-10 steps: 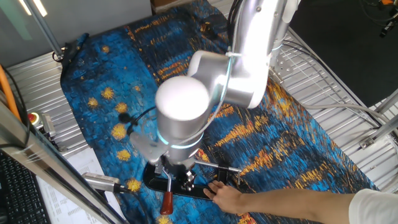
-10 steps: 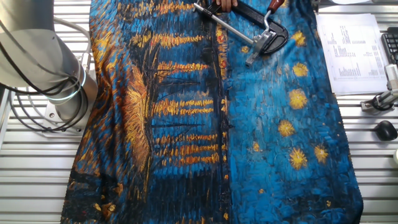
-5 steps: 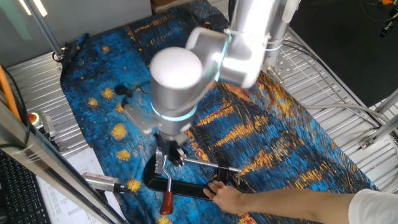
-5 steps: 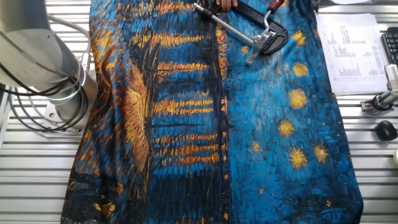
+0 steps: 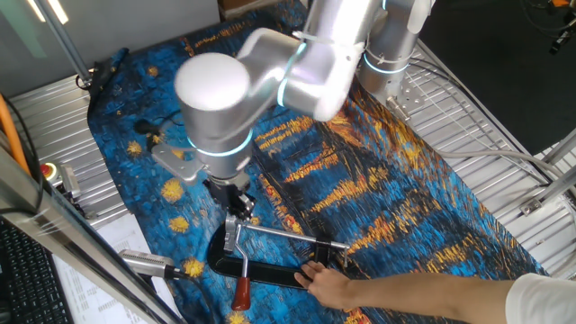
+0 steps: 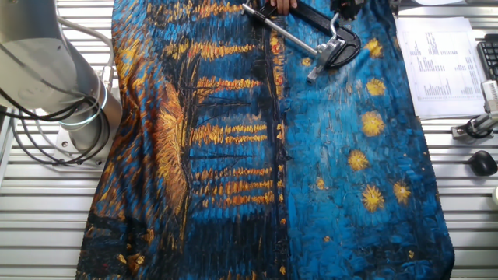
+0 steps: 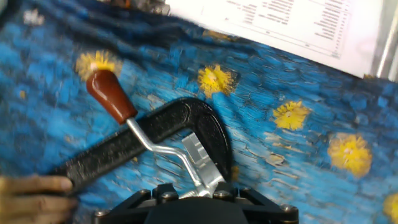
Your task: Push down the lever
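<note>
Hand view shows the lever lying low across the black clamp frame, its reddish-brown knob up-left. The gripper hovers just above the bracket; whether it is open I cannot tell. Press squarely on the knob end, avoiding the person's hand.

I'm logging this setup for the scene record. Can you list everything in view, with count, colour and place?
lever: one, silver arm with reddish-brown knob, lying across the clamp frame
clamp frame: one, black, C-shaped, on the cloth near the edge
rod: one, plain silver, running from the bracket across the cloth
cloth: one, blue and orange painted pattern, covering the table
printed sheet: one, white, beside the cloth
red button: one, on the metal table edge
person's hand: one, resting on the clamp frame
gripper: one, dark, above the bracket, apart from the lever
</note>
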`<action>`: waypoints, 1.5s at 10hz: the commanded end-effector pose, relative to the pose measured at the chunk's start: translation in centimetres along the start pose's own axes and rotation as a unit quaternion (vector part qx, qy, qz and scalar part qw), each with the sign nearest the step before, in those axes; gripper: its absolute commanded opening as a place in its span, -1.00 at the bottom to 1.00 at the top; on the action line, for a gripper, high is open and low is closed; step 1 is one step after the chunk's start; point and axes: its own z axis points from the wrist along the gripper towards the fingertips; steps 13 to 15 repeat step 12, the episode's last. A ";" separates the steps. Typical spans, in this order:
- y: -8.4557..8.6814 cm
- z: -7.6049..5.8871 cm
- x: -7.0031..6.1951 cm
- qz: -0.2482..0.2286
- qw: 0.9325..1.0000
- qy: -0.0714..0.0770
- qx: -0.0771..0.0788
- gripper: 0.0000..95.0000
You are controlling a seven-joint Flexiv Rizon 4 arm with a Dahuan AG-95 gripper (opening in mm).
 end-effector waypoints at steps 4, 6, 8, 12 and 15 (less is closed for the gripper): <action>-0.3 0.1 0.1 0.215 0.977 -0.002 -0.007 -0.20; -0.3 0.1 0.1 0.208 0.978 -0.001 -0.005 -0.20; -0.7 0.0 0.6 0.199 0.980 -0.001 -0.004 -0.20; -1.5 -0.4 1.6 0.181 0.983 -0.002 -0.005 -0.60; -1.5 -0.4 1.6 0.181 0.983 -0.002 -0.005 -0.60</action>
